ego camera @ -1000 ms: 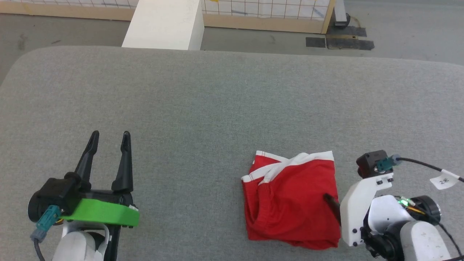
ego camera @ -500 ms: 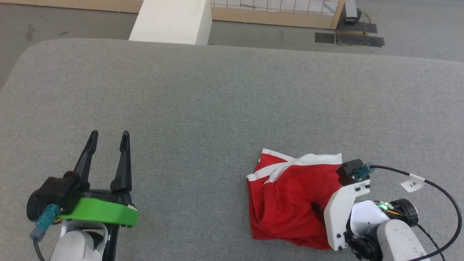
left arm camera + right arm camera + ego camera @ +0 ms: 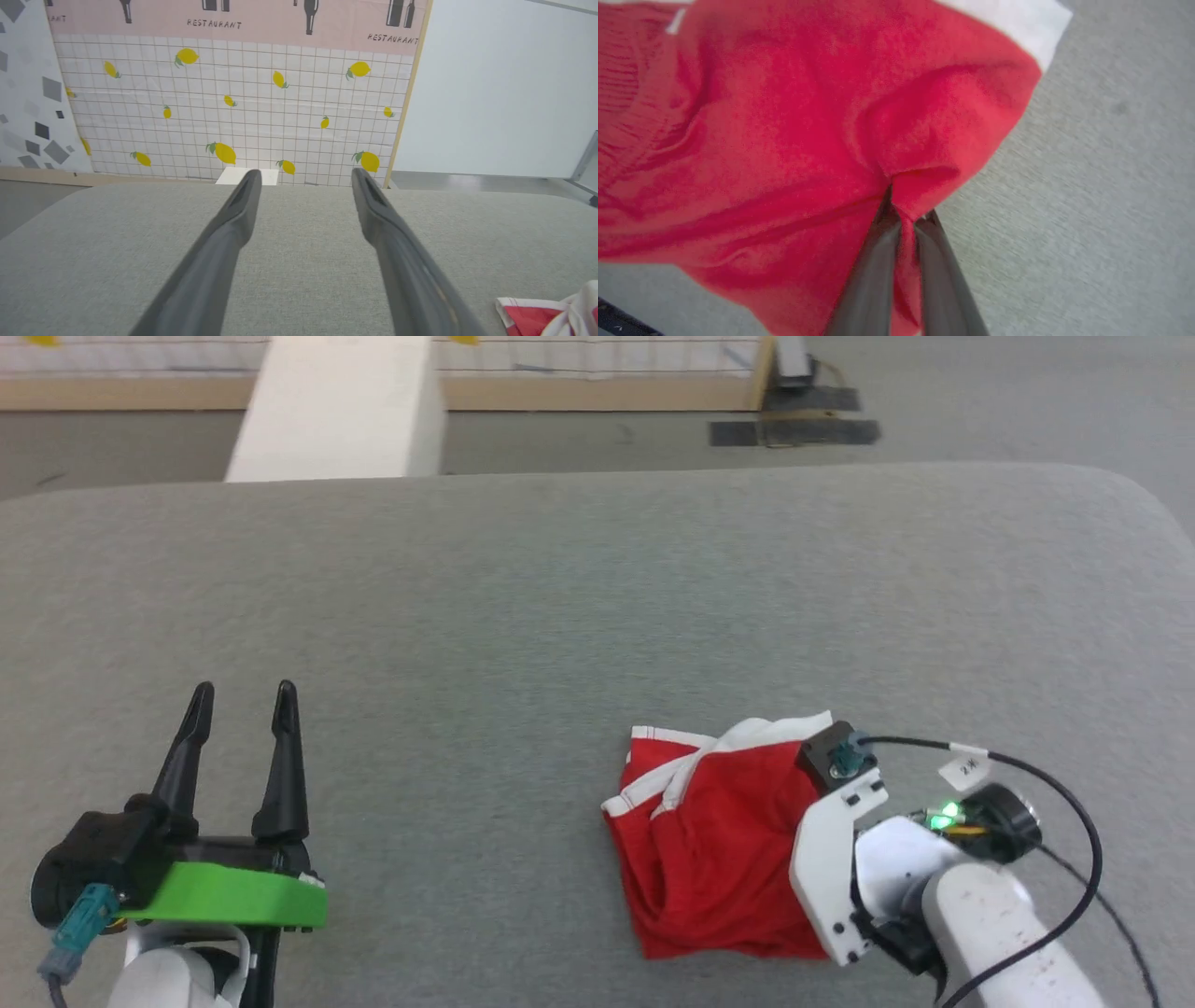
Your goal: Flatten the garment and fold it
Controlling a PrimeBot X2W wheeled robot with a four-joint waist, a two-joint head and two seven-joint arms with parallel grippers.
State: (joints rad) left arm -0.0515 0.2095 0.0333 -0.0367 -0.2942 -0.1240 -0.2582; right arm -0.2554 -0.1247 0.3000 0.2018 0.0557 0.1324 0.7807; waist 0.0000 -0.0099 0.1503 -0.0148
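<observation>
Item: red shorts (image 3: 709, 840), crumpled, right near side of grey padded table (image 3: 560, 597). Held by right gripper (image 3: 909, 212), clamped on a right-edge fold, likely to pull them flat; left gripper (image 3: 243, 691) fingers spread, idle, well apart.

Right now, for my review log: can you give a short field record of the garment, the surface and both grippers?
garment: red shorts with white trim, crumpled, not flattened or folded
surface: grey fabric-covered table; garment lies near right
right gripper: shut, pinching a fold of red fabric near the garment's edge
left gripper: open, holding nothing, apart from the garment
</observation>
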